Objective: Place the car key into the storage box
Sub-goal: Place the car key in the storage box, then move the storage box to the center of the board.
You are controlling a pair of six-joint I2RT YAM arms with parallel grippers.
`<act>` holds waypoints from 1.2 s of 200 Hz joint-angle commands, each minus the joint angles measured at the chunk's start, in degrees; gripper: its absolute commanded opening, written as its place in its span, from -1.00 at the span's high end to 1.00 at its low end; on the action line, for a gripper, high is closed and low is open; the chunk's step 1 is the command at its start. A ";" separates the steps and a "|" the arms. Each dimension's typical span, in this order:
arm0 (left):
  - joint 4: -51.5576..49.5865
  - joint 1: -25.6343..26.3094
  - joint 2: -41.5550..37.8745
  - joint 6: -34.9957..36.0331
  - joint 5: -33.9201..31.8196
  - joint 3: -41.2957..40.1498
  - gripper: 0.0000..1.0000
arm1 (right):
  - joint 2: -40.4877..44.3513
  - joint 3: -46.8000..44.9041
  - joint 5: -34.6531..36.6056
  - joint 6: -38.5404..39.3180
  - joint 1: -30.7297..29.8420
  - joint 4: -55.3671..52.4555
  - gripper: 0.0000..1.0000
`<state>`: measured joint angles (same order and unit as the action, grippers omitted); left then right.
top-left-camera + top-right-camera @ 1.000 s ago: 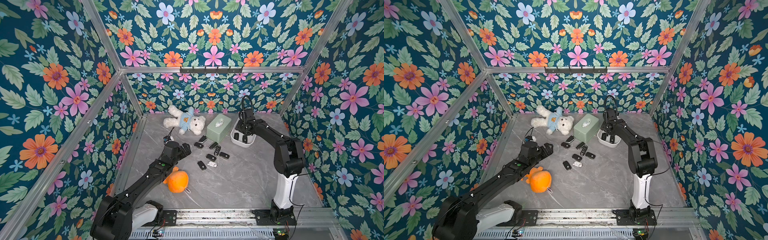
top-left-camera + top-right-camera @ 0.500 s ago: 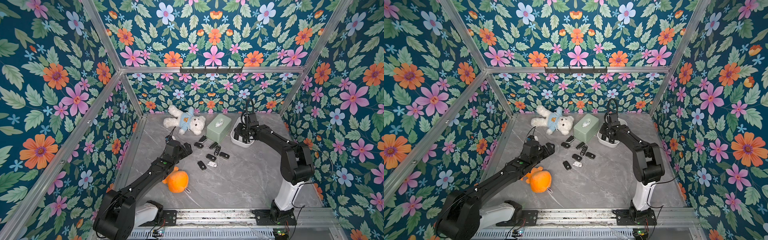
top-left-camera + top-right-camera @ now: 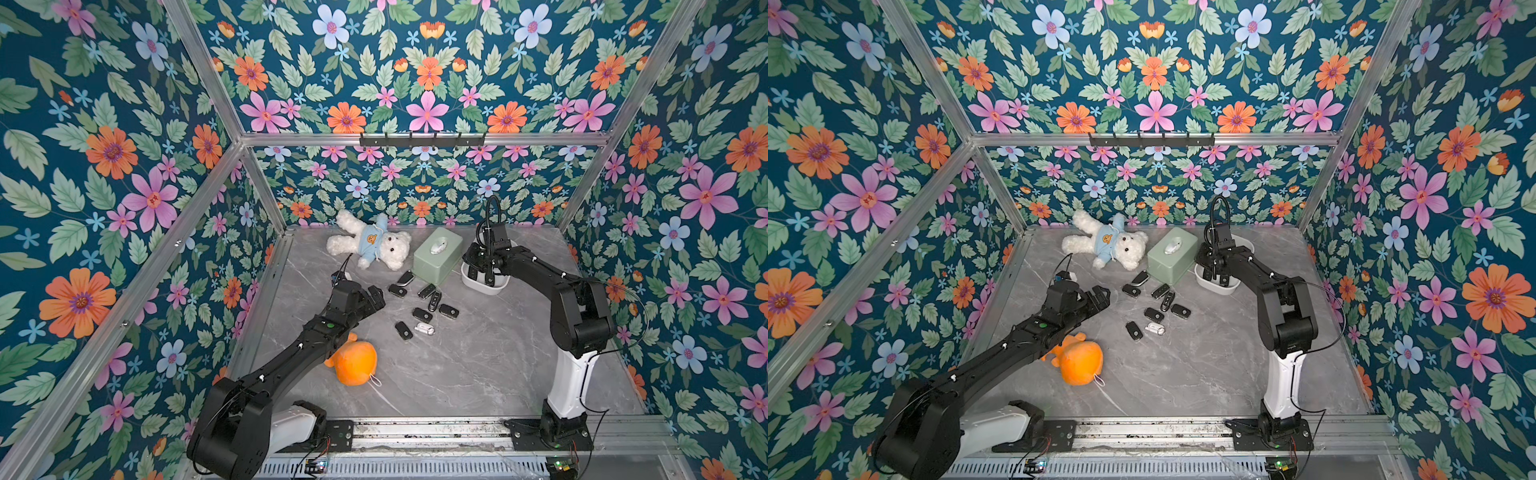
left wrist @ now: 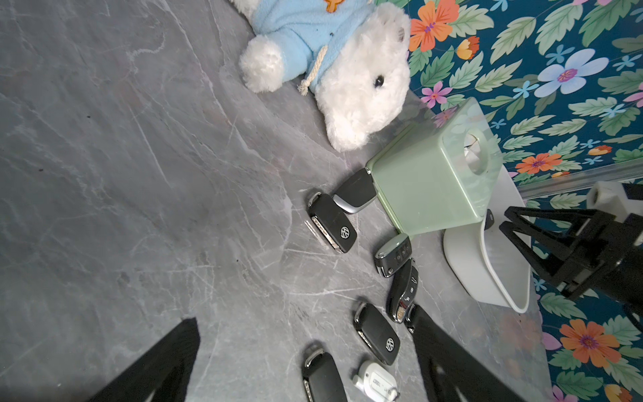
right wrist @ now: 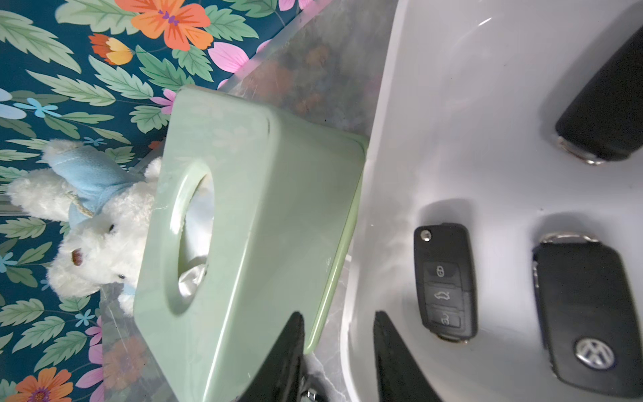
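R gripper [image 5: 338, 315], jaws barely apart & empty, hangs over the white box [image 5: 452, 104] rim, so it could snag & tip it lifting off; L gripper [image 4: 302, 315] spread wide.

grey marble-pattern table [image 3: 457, 374]: along the far edge lie a white teddy bear [image 3: 374, 247], a pale green box [image 3: 436, 259] and, just beside it, the white storage box [image 3: 490, 289]. several black car keys [image 3: 422, 313] and one small white fob [image 3: 424, 330] lie loose in a cluster in front of the green box, one key touching its base. an orange plush toy [image 3: 355, 363] lies nearer the front edge, apart from the keys.
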<state>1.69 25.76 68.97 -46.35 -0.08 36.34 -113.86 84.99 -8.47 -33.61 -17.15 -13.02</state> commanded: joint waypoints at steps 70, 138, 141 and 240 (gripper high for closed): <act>-0.36 -0.17 -3.45 0.75 -2.32 -1.70 -0.99 | -6.62 8.14 6.77 2.63 -1.83 -8.40 0.37; -0.90 -0.18 -4.70 0.83 -2.98 -2.37 -0.99 | -7.04 9.41 8.47 3.72 -2.62 -10.75 0.69; -0.90 -0.19 -4.69 0.78 -2.97 -2.33 -0.99 | -6.95 9.35 8.47 3.79 -2.70 -10.84 0.70; 1.06 -0.24 -1.11 0.12 1.35 -1.37 -0.99 | 6.44 -7.57 9.57 5.73 -4.72 -9.47 0.77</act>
<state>0.91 25.52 66.76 -46.15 -1.23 34.33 -111.09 82.41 0.97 -28.40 -21.26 -22.76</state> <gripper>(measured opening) 0.996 0.117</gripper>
